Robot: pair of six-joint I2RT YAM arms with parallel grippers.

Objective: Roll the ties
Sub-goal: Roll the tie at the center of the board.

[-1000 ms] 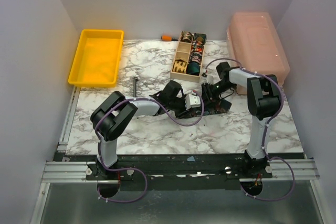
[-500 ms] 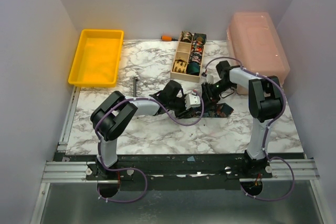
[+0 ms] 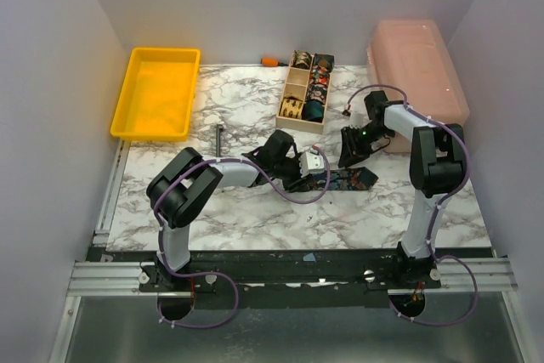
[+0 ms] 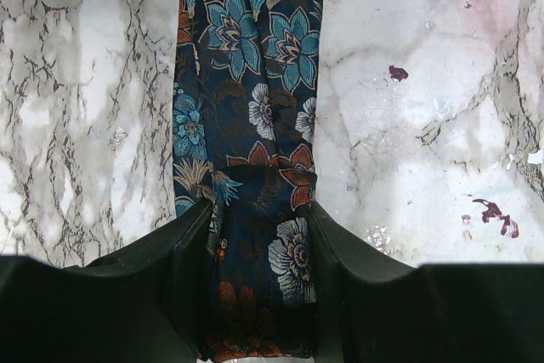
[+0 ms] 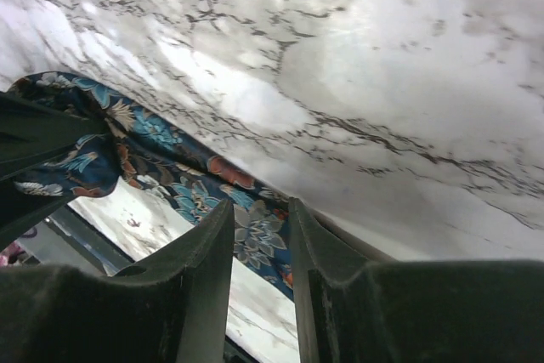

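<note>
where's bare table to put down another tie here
Bare marble lies between the yellow tray and the wooden box, and along the front edge below the tie. Crowded around the tie, left pincer and right pincer.

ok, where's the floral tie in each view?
Top external: floral tie right of centre, flat on the marble tabletop, one end at the left end effector.
Left wrist: tie down the middle, top edge to between the fingers.
Right wrist: tie lower left, beyond the fingers.
Shared landmark: the marble tabletop.
</note>
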